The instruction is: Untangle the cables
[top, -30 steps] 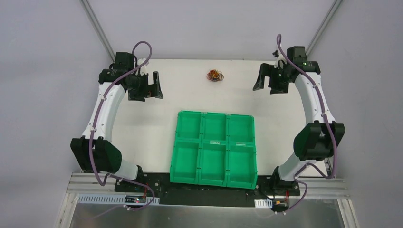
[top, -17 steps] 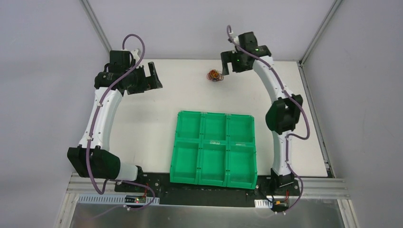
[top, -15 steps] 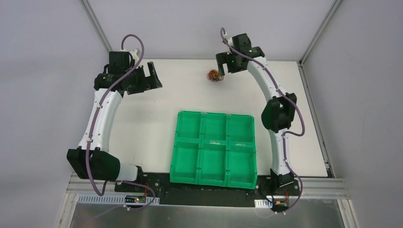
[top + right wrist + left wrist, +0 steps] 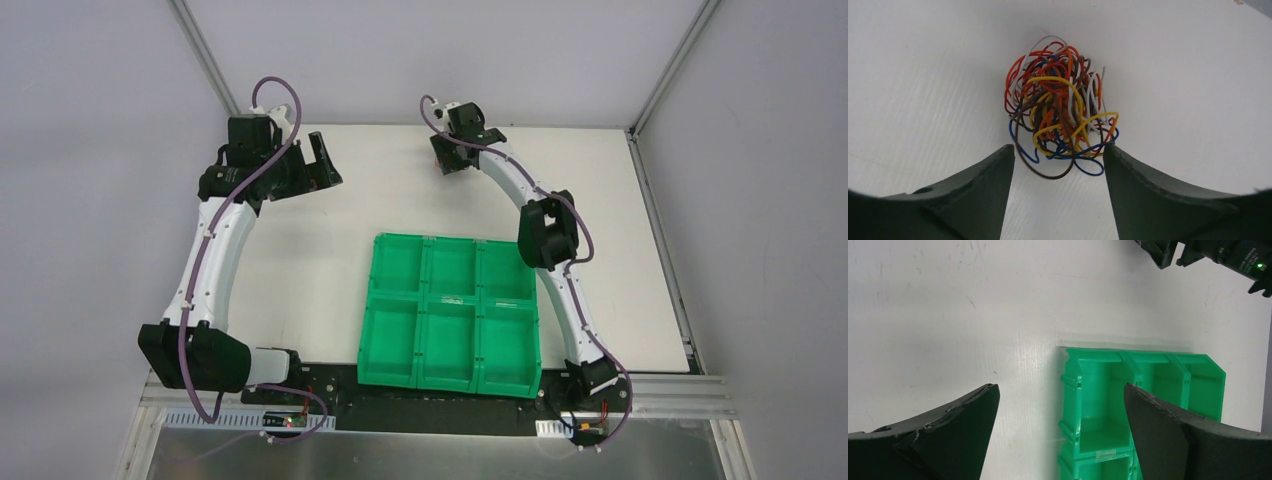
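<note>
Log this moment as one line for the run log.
phase: pre-grasp | right gripper: open, framing cables | cables: one tangled ball on table | left gripper: open, holding nothing

Green six-compartment tray [image 4: 421, 299] sitting on the white table [image 4: 300, 250] toward its near edge, grey walls [image 4: 90, 120] enclosing the table, metal rail [image 4: 190, 398] running along the front.
</note>
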Robot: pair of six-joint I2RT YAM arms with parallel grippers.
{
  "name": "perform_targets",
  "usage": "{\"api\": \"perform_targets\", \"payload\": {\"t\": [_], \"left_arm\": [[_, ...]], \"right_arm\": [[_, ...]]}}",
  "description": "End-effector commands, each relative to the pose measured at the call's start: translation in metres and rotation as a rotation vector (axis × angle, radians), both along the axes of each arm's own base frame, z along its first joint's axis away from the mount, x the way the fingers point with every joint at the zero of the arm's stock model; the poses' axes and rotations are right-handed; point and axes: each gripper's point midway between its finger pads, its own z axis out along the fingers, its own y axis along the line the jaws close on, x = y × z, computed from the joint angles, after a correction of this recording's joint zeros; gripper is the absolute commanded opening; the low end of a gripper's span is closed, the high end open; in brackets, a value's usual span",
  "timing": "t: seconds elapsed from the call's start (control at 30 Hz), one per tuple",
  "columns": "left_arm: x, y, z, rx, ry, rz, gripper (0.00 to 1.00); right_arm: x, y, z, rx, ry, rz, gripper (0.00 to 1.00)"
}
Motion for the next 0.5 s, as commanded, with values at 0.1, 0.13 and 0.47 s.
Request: {"api": "perform_targets", "payload": {"t": [0.1,0.13,0.47], "left_arm": [[-0.01,-0.015,0.035,0.036,-0.155,-0.179,1.0],[-0.01,-0.017,0.036,0.038,-0.161,-0.194,1.0],[0.005,-0.058,0.029,-0.085,-0.156,-0.479,1.0]], "right_arm": [[0.027,0.008,0.046,0.018,-0.192,0.043,0.13],[0.024,0.007,0.052,0.022,-0.192,0.054,0.0],[-0.081,0.018,0.203,0.409,-0.101,0.317,0.0]]}}
